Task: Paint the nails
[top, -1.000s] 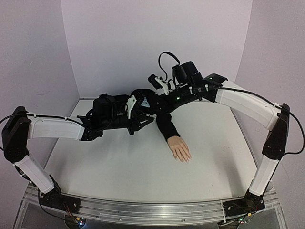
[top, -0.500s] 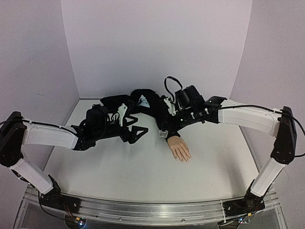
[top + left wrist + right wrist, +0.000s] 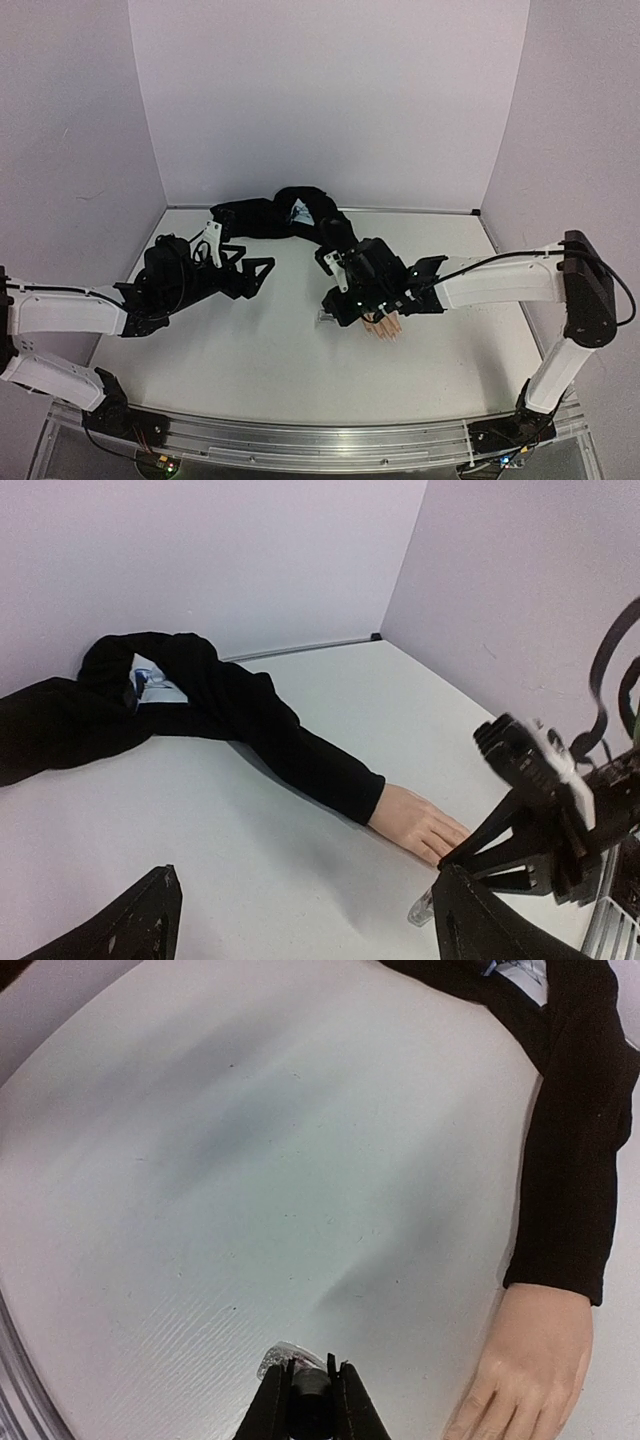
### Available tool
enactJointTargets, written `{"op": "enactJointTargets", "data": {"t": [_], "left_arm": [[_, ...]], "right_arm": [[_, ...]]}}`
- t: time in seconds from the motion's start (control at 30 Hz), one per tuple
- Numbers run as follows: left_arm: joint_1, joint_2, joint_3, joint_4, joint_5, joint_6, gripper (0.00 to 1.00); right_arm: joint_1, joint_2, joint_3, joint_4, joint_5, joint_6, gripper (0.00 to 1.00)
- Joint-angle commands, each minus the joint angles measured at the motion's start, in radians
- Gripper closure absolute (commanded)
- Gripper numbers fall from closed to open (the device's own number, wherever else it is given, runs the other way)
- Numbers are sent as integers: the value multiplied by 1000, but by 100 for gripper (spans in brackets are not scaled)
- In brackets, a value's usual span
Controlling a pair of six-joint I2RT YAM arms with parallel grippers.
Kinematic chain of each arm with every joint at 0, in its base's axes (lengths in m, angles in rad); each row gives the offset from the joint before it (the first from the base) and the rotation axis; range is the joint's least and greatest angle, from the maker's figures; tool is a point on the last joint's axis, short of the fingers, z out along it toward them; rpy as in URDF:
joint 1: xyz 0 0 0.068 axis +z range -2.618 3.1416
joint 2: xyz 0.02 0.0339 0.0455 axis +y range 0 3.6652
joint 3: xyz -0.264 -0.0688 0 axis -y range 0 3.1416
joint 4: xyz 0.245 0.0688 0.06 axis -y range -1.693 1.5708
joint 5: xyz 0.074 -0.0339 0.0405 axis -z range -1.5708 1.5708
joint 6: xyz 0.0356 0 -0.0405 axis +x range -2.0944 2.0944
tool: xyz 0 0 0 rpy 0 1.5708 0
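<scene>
Left pincer (image 3: 257,278) apart, hovering over bench (image 3: 250,350), left of centre. Right pincer (image 3: 310,1400) clamped on black cap of small bottle (image 3: 283,1363), just left of mannequin hand (image 3: 528,1355). Hand's nails (image 3: 386,335) right of centre, pointing near.

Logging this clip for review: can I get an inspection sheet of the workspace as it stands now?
Surface: white table, no spills seen.
Job's things: mannequin hand lying palm down, black sleeve trailing back; nails too small to judge.
Clutter: nothing seen.
Grippers: left gripper open, empty, apart from the hand; right gripper shut on small clear bottle by its black cap, beside the hand.
Cables: black cable along the right arm.
Surroundings: lilac walls on three sides; metal rail at near edge.
</scene>
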Motion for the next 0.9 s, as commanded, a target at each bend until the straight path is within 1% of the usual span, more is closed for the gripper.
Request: {"op": "enactJointTargets", "data": {"t": [0.0,0.1,0.3,0.47,0.53,0.63,0.73,0.8,0.87], "left_arm": [[3,-85,-27,12,-115,-49,10],[3,-122,-36,-5,-135,-47,10],[3,-142,-37,-18,-139,-46,10],[3,-143,-35,-19,-136,-48,11],[3,-147,-31,-26,-136,-45,11],[3,-152,-25,-34,-136,-40,11],[3,-163,-18,-47,-138,-34,11],[2,-173,-11,-59,-141,-32,11],[3,-182,-9,-66,-147,-30,11]], "right_arm": [[31,88,-8,116,107,35,97],[45,125,-3,144,120,35,96],[48,173,7,155,112,49,93],[47,203,15,156,121,56,88],[47,203,15,156,126,56,84],[48,199,13,155,125,54,78],[48,161,-3,153,153,60,62],[48,97,-18,145,178,66,51],[48,23,-31,122,211,70,44]]}}
